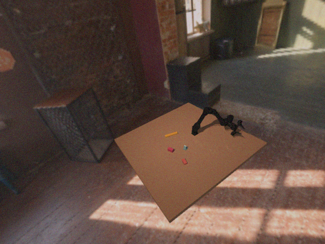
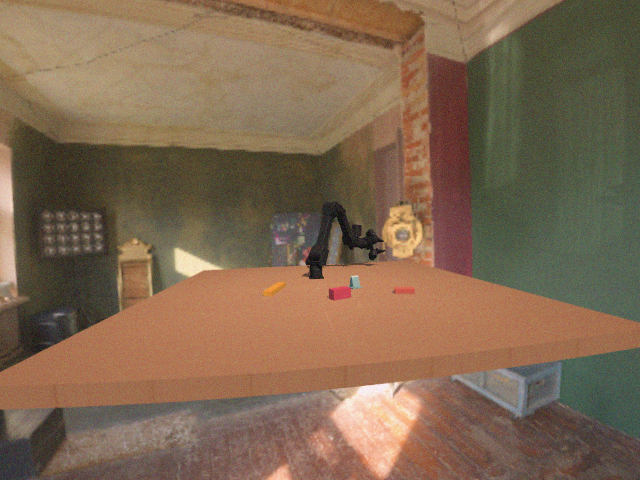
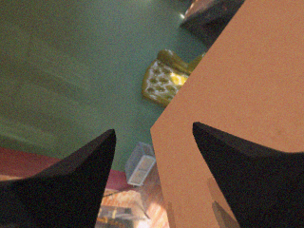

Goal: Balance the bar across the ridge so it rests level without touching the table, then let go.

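Observation:
The orange-yellow bar [image 1: 171, 134] [image 2: 274, 288] lies flat on the table [image 1: 157, 168] [image 2: 206, 341]. The small light-blue ridge [image 1: 185, 147] [image 2: 354, 282] stands apart from it, with a narrow top and nothing on it. My gripper [image 1: 239, 127] [image 2: 383, 244] [image 3: 154, 130] is open and empty. It hangs above the table on the far side of the arm's base from the bar, well away from both bar and ridge. In the wrist view neither bar nor ridge shows.
A crimson block [image 1: 170, 150] [image 2: 339, 293] lies near the ridge, on the side nearer the exterior camera. A flat red block [image 1: 184, 161] [image 2: 404, 290] lies on the ridge's other side. The table's corner [image 3: 159, 130] shows between the fingers in the wrist view.

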Tool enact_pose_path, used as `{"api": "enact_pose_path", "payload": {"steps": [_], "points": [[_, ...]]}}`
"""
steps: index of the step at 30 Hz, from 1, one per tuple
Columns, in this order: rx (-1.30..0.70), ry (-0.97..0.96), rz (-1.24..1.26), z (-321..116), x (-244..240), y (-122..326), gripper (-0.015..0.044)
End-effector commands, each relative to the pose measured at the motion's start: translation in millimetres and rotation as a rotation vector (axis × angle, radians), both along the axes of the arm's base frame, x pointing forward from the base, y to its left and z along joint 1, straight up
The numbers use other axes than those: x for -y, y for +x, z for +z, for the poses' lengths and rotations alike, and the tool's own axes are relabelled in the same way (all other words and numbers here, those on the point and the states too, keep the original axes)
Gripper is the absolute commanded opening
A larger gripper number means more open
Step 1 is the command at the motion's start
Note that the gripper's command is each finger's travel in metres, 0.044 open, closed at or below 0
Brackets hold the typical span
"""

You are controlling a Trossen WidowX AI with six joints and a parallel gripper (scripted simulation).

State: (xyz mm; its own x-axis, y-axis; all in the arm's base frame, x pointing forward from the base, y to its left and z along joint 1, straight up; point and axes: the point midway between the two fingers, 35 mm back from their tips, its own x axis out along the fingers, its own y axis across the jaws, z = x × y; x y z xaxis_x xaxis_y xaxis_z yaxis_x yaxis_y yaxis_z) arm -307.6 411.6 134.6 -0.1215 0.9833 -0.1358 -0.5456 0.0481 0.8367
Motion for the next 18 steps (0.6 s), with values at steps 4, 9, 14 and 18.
{"api": "enact_pose_path", "payload": {"steps": [4, 9, 14, 18], "points": [[0.079, -0.026, -0.077, 1, -32, 44, 0.0315], [0.136, -0.047, -0.115, -3, -47, 73, 0.0315], [0.201, -0.074, -0.144, -9, -60, 103, 0.0315], [0.235, -0.103, -0.187, -12, -71, 130, 0.0315]]}}
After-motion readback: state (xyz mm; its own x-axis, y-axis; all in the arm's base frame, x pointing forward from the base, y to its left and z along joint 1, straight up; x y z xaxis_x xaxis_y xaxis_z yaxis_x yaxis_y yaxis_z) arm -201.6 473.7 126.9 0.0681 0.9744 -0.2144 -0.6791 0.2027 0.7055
